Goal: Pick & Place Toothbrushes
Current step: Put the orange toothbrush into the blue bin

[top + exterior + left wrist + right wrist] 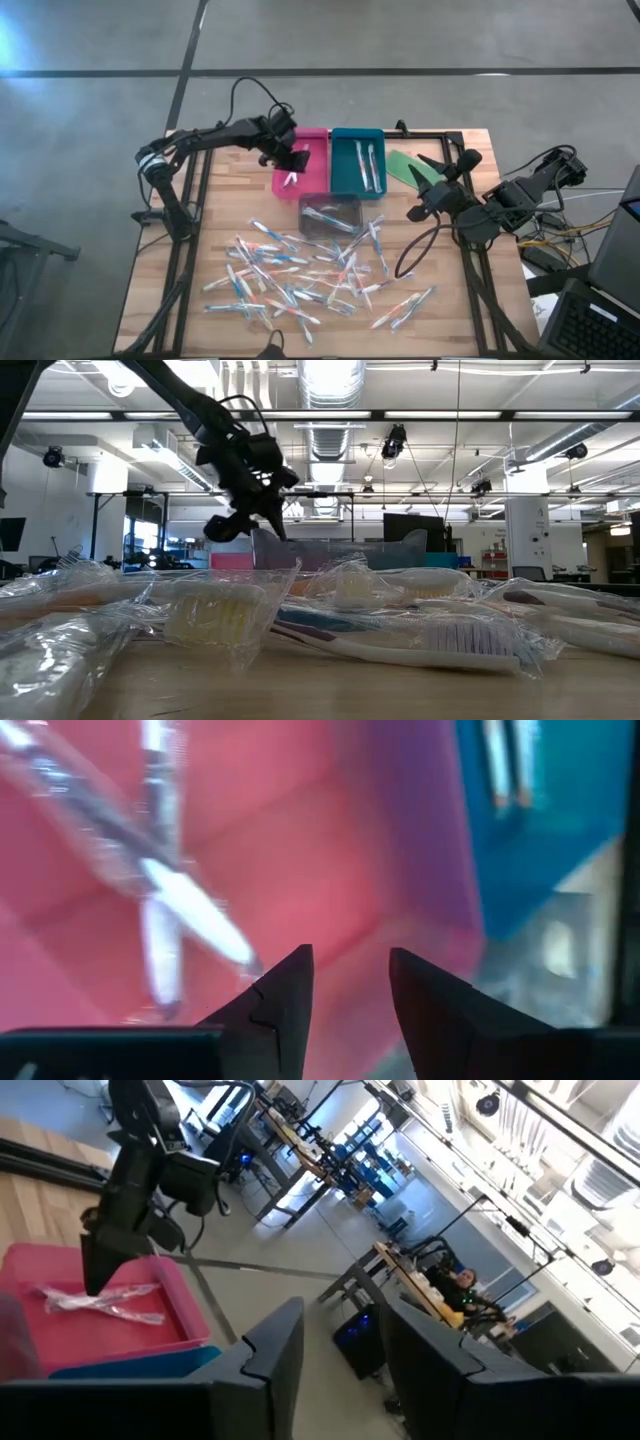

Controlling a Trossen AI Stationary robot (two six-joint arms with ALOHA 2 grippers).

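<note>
The left tool (293, 158) hung over the pink tray (318, 172), its fingers apart and empty above two crossed wrapped toothbrushes (290, 178). The right tool (437, 168) hovered over the bench's (455, 310) right side, fingers apart, holding nothing. More toothbrushes (300, 272) lay scattered across the bench, others in the teal tray (343, 165). The clear tray's (330, 215) contents were hard to make out.
</note>
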